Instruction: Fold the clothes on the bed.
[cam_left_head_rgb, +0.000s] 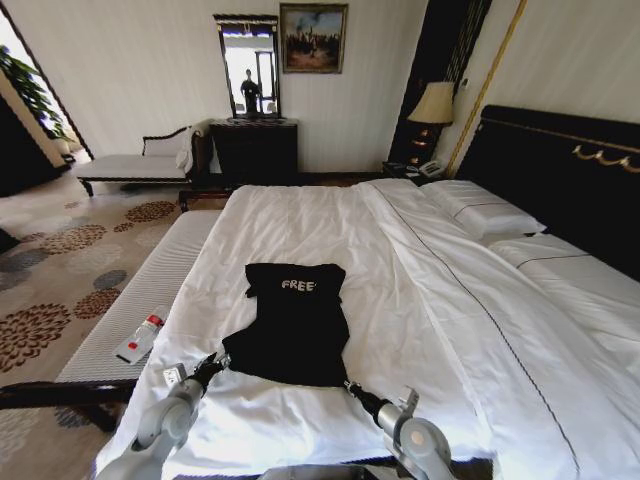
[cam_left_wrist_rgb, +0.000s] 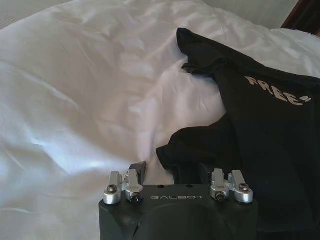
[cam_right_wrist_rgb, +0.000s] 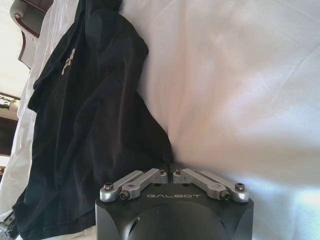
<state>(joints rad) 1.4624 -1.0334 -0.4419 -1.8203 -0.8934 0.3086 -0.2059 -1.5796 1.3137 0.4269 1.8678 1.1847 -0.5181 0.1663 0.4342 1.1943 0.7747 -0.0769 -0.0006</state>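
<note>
Our left gripper (cam_left_head_rgb: 218, 361) stood parted astride the T-shirt (cam_left_head_rgb: 296, 322) hem's left corner, and our right gripper (cam_left_head_rgb: 349, 385) pinched the hem's right corner. The shirt lay lettering-up mid-bed (cam_left_head_rgb: 420, 300) on white sheets.

Soft daylight, glare on sheets (cam_left_head_rgb: 300, 215)

Black "FREE!" T-shirt (cam_left_head_rgb: 296, 325) spread, rumpled, on the white-sheeted bed (cam_left_head_rgb: 430, 300)

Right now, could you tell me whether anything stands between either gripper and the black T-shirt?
Nothing visible does. The left gripper and right gripper are already at the near hem corners of the T-shirt, which lies on the bed.
</note>
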